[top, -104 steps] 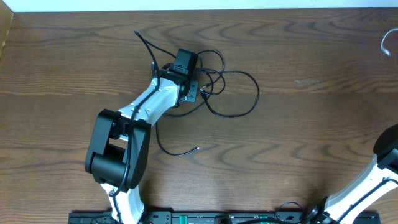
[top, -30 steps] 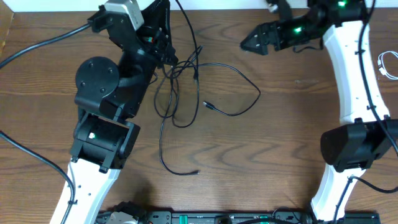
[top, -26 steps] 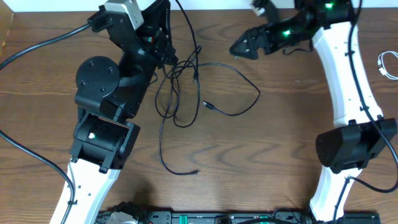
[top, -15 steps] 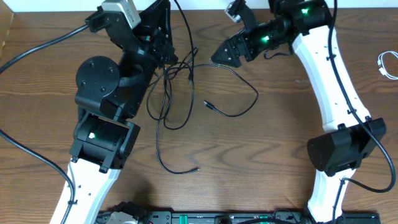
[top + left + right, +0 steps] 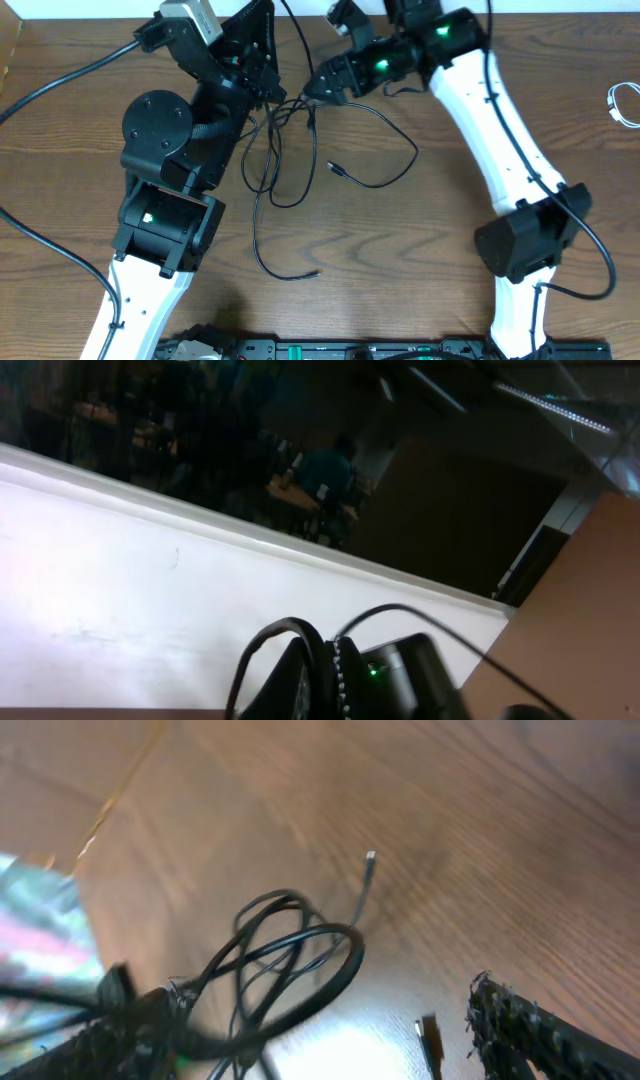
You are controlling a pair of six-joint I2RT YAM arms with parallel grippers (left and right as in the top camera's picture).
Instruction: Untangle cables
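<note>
- Two tools are up at the far side of the bench, both close to the same tangle of black cable
- My left tool is clamped tight on that black cable and holds part of it lifted off the wood
- From the left wrist view its fingers are pressed together with a loop of cable coming out beside them, and a white wall behind
- Below the left tool the cable hangs in several long loops that cross one another and reach down to the bench
- An inner plug lies inside the wide loop to the right, and an outer plug lies nearer the front edge, at the end of a curved tail
- My right tool is just beside the left one, pointed at the tangle, jaws wide apart and gripping nothing
- From the right wrist view the cable loops sit between its two fingers; the picture is too blurred for me to tell whether a loop touches the other finger
- The white cable lies on its own at the right edge of the bench, well apart from the black one and from both tools
</note>
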